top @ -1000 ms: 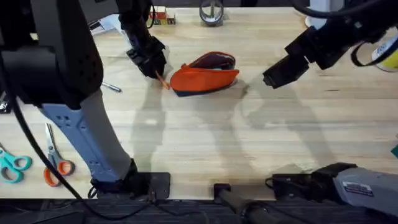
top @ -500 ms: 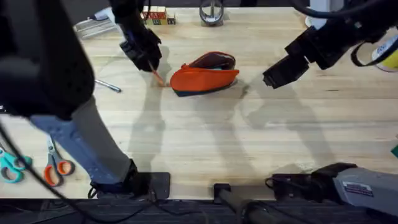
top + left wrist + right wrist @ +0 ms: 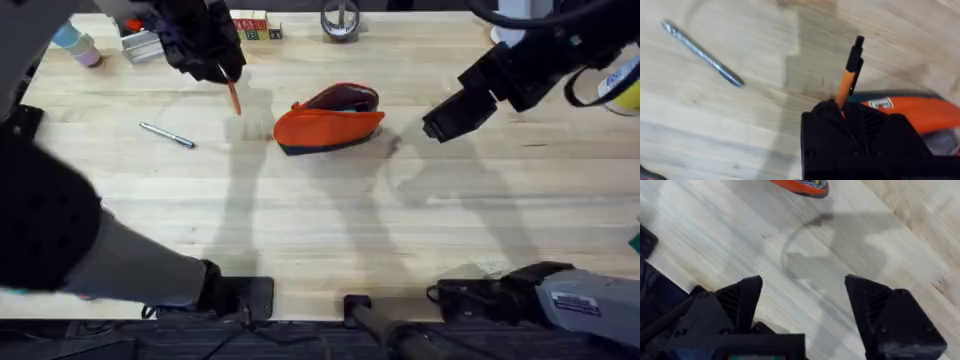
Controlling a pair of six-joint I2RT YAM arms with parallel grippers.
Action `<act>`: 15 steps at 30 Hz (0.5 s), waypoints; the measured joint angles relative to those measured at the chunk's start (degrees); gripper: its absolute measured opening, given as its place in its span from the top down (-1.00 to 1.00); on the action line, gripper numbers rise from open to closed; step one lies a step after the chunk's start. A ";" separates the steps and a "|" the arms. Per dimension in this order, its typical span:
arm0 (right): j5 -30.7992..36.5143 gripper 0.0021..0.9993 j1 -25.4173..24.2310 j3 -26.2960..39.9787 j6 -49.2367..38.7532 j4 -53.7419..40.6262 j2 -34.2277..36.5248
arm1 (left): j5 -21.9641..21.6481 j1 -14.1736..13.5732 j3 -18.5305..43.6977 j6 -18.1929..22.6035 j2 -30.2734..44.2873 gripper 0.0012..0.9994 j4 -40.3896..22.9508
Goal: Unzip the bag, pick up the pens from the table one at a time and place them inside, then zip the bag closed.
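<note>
Table (image 3: pixel 330 220): bag (image 3: pixel 328 120) white label unreadable; L end effector (image 3: pixel 222 68) holds orange pen (image 3: pixel 234 97).

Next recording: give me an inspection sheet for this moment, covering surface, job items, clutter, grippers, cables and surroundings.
Surface: table, light wood, bare in the middle.
Job items: bag unzipped, lying mid-table; orange pen held above the table beside the bag; silver pen lying on the wood, apart from the bag.
Clutter: coloured blocks and a metal ring at the far edge.
Grippers: left gripper shut on the orange pen; right gripper open, holding nothing, raised on the bag's other side.
Cables: dark cables along the near edge by the arm bases.
Surroundings: nothing seen.
</note>
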 joint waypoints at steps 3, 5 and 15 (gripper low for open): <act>0.00 -1.00 0.00 0.00 0.00 0.00 0.00 | 0.83 -1.05 0.00 7.20 -3.05 0.92 0.17; 0.00 -1.00 0.00 0.00 0.00 -0.02 0.01 | 1.67 -2.19 0.00 11.76 -5.09 0.92 0.33; 0.00 -1.00 0.00 0.00 0.00 -0.02 0.00 | 7.62 -6.05 0.00 27.34 -9.93 0.92 0.34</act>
